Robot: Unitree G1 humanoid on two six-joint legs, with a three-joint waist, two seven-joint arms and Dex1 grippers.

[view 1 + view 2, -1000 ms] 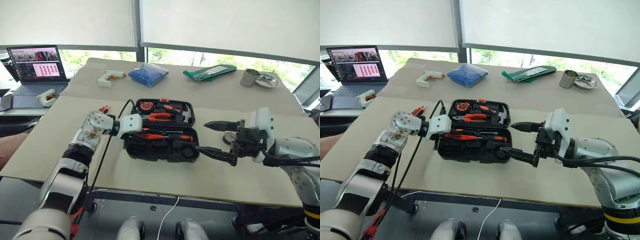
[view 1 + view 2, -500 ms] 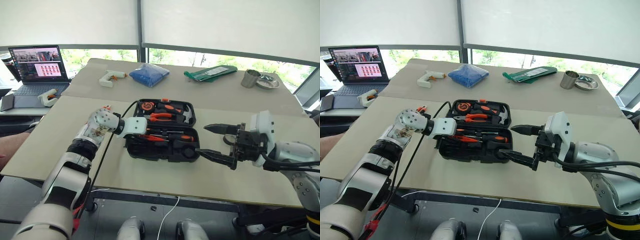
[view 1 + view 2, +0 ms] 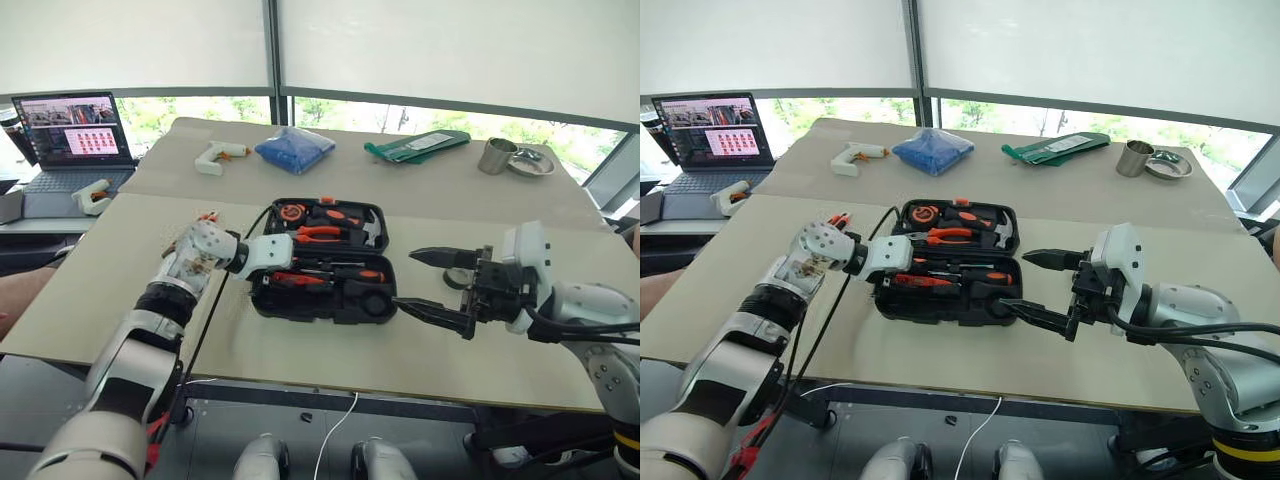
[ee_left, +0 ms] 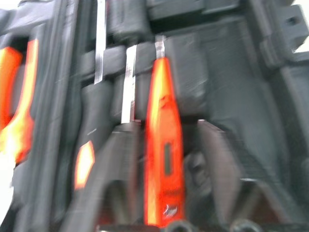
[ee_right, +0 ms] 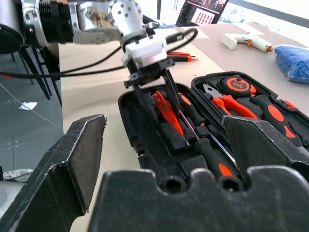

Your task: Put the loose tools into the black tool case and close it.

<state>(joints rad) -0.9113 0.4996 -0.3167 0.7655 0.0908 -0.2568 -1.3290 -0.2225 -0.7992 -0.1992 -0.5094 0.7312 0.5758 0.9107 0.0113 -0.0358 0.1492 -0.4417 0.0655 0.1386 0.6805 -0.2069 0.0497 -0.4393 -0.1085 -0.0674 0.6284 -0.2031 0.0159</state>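
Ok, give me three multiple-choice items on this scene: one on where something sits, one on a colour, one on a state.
1. The laptop sits:
A. at the robot's far left
B. inside the case
C. beside the metal cup

2. The bag behind the tool case is:
A. red
B. blue
C. yellow

3. The black tool case is:
A. shut
B. upside down
C. open

Answers: 1 A, it stands on the side desk at the left edge. 2 B, its blue shows plainly. 3 C, tools lie exposed in both halves.
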